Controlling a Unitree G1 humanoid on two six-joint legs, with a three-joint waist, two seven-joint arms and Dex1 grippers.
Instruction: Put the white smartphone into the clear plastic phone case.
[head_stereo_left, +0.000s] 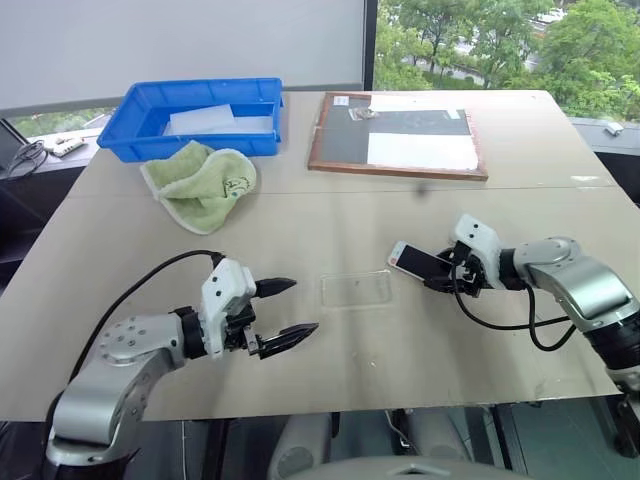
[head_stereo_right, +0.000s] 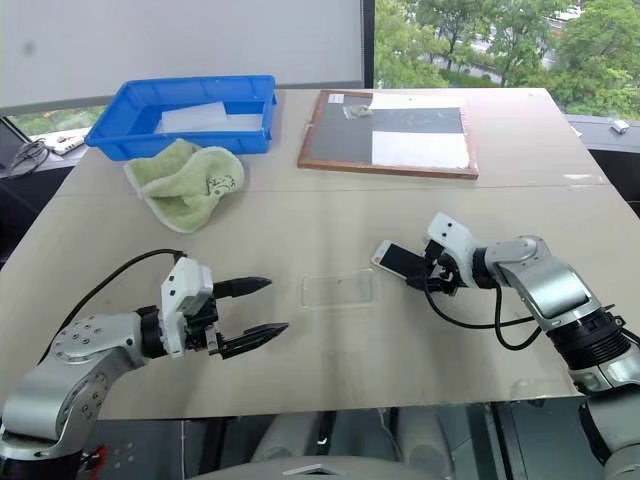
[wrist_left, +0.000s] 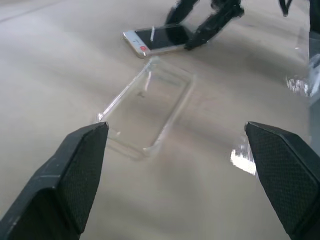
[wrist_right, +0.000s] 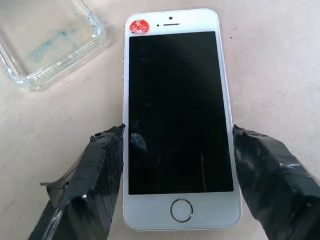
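the right gripper (wrist_right: 177, 165) straddled the phone (wrist_right: 177, 115) at center frame, fingers touching its edges to pinch it, while the left gripper (head_stereo_left: 283, 313) moved spread beside the case (head_stereo_left: 356, 290).

Head stereo pair looks forward and down over the whole table (head_stereo_left: 330, 215), far edge and windows at top; the right eye view sits slightly offset sideways, otherwise the same scene. Left wrist view rides low over the tabletop, looking across the clear plastic phone case (wrist_left: 147, 112) toward the white smartphone (wrist_left: 159, 39). Right wrist view looks almost straight down, very close on the phone, with a case corner at its edge. Both wrist views share phone and case.
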